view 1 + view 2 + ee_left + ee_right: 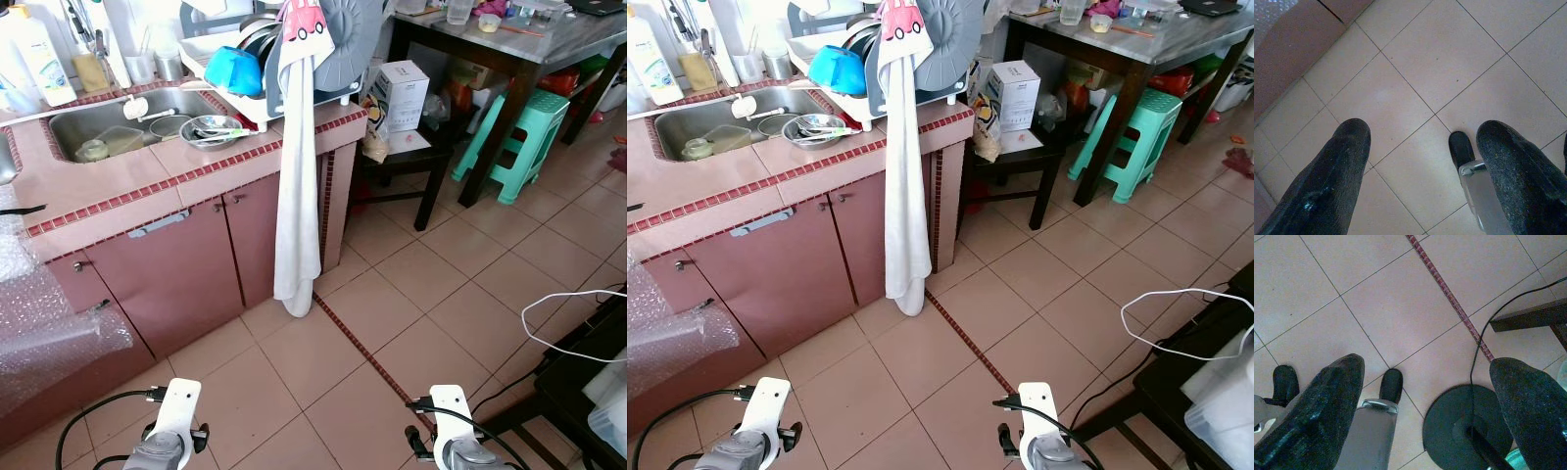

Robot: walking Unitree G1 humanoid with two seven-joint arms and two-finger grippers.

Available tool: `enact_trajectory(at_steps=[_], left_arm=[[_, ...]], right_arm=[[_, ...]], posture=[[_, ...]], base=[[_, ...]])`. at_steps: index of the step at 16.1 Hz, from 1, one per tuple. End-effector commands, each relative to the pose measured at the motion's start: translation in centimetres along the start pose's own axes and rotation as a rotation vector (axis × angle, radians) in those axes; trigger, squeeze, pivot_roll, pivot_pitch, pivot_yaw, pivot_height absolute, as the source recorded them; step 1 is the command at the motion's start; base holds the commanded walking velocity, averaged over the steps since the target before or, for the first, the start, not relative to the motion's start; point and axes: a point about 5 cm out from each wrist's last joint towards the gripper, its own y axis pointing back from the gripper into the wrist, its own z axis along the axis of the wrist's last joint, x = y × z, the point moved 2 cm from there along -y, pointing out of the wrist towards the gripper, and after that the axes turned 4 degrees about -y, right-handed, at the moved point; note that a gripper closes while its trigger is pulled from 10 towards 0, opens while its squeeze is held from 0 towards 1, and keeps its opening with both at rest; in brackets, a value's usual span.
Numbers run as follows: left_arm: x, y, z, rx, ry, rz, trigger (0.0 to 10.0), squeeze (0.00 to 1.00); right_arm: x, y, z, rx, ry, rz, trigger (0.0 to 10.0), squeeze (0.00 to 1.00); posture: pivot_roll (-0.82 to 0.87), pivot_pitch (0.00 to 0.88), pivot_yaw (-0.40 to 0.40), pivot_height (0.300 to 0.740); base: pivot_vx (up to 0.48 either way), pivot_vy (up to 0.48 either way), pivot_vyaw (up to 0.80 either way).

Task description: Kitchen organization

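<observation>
While both arms hang low over it, the pale pink tiled floor (411,284) spreads wide and bare ahead of the robot, crossed by 1 dark red mosaic strip (358,345) that runs out from the cabinet's corner. Along the robot's left stands the pink-tiled kitchen counter with dusty-rose cabinet doors (186,259), its front edge trimmed in small red tiles. At the far right, a dark wooden table with a grey stone top (509,49) closes that side, with a mint-green plastic stool (519,137) beside its leg. A long white towel (296,196) hangs over the counter's end corner, its hem just above the floor. Set into the counter, the stainless steel sink (98,132) holds dishes, and a round steel bowl (211,129) sits just beside it in front of a white dish rack loaded with a blue bowl (235,70). A loose white cable (563,313) loops over the floor near the right edge. Crinkled clear bubble wrap (44,304) drapes the near left cabinet. The left gripper (1418,171) has its 2 black fingers spread wide over bare tile. The right gripper (1427,401) is likewise spread wide, holding nothing, above a round black stand base (1466,426).
</observation>
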Motion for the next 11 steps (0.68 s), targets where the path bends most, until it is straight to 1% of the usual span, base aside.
enact_trajectory(at_steps=[1, 2, 3, 4, 5, 7, 8, 11], left_arm=[[-3.5, -0.1, 4.0, -0.095, 0.027, -0.091, 10.0, 0.00], [-4.1, 0.0, 2.9, -0.063, 0.044, -0.131, 10.0, 0.00], [-4.2, 0.0, 2.3, -0.043, 0.010, -0.138, 10.0, 0.00], [-4.1, 0.0, 1.8, -0.016, -0.019, -0.147, 10.0, 0.00], [-4.1, 0.0, 2.1, -0.026, -0.032, -0.157, 10.0, 0.00], [-4.4, 0.0, 2.4, -0.034, -0.079, -0.172, 10.0, 0.00], [-4.4, 0.0, 2.4, -0.038, -0.087, -0.172, 10.0, 0.00], [-4.4, 0.0, 2.4, -0.038, -0.087, -0.172, 10.0, 0.00]], right_arm=[[5.3, 0.0, 2.7, -0.084, -0.205, 0.290, 10.0, 0.00], [5.5, 0.1, 2.0, -0.071, -0.179, 0.309, 10.0, 0.00], [5.3, 0.1, 1.9, -0.085, -0.120, 0.295, 10.0, 0.00], [3.9, -0.1, 1.2, -0.045, -0.144, 0.188, 10.0, 0.00], [3.6, -0.1, 0.6, -0.008, -0.157, 0.180, 10.0, 0.00], [2.7, -0.1, -0.1, 0.007, -0.094, 0.143, 10.0, 0.00], [2.5, -0.1, -0.2, 0.011, -0.060, 0.130, 10.0, 0.00], [2.5, -0.1, -0.2, 0.011, -0.060, 0.130, 10.0, 0.00]], posture=[[0.03, 0.000, 0.063, 0.740], [0.02, 0.000, 0.062, 0.740], [0.02, 0.000, 0.062, 0.740], [0.02, 0.000, 0.067, 0.740], [0.02, 0.000, 0.069, 0.740], [0.02, 0.000, 0.076, 0.740], [0.02, 0.000, 0.078, 0.740], [0.02, 0.000, 0.078, 0.740]], base=[[0.000, 0.000, 0.00], [0.000, 0.000, 0.00], [0.000, 0.000, 0.00], [0.000, 0.000, 0.00], [0.000, 0.000, 0.00], [0.000, 0.000, 0.00], [0.000, 0.000, 0.00], [0.000, 0.000, 0.00]])
